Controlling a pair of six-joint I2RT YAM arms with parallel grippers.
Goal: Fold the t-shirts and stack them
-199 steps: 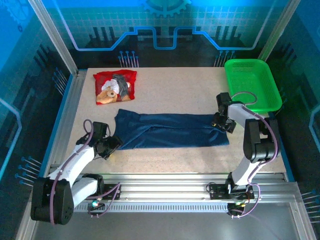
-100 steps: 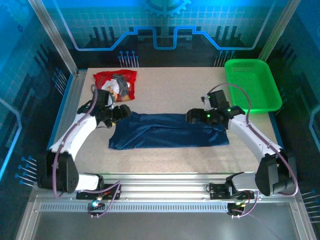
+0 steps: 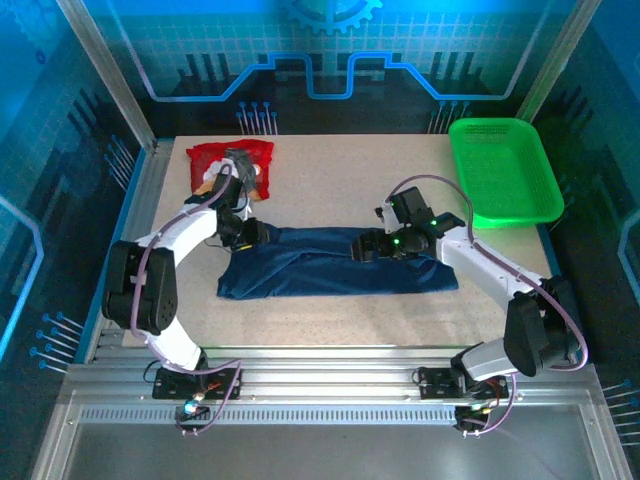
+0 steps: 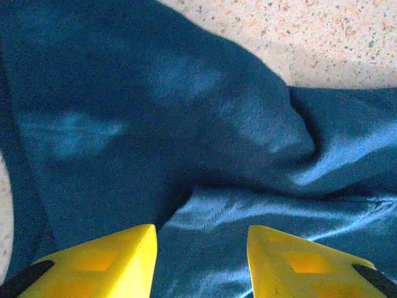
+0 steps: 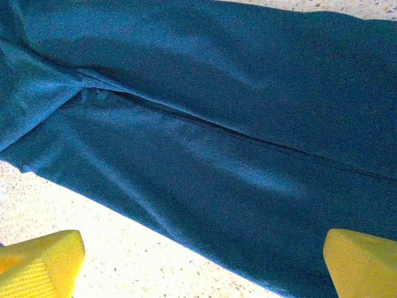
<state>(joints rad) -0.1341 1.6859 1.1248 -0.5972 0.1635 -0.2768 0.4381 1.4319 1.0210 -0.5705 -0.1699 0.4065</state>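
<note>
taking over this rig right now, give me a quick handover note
Grip state: left end effector has its jaws apart, low on the left end of the navy t-shirt, nothing visibly pinched. The right end effector is wide open over an edge of that shirt near its middle.
Things: the navy t-shirt lies as a long strip across the table; the red t-shirt is a compact bundle at the far left.
Done: red looks folded, navy folded lengthwise.
Left: fold navy crosswise, then stack the two.
</note>
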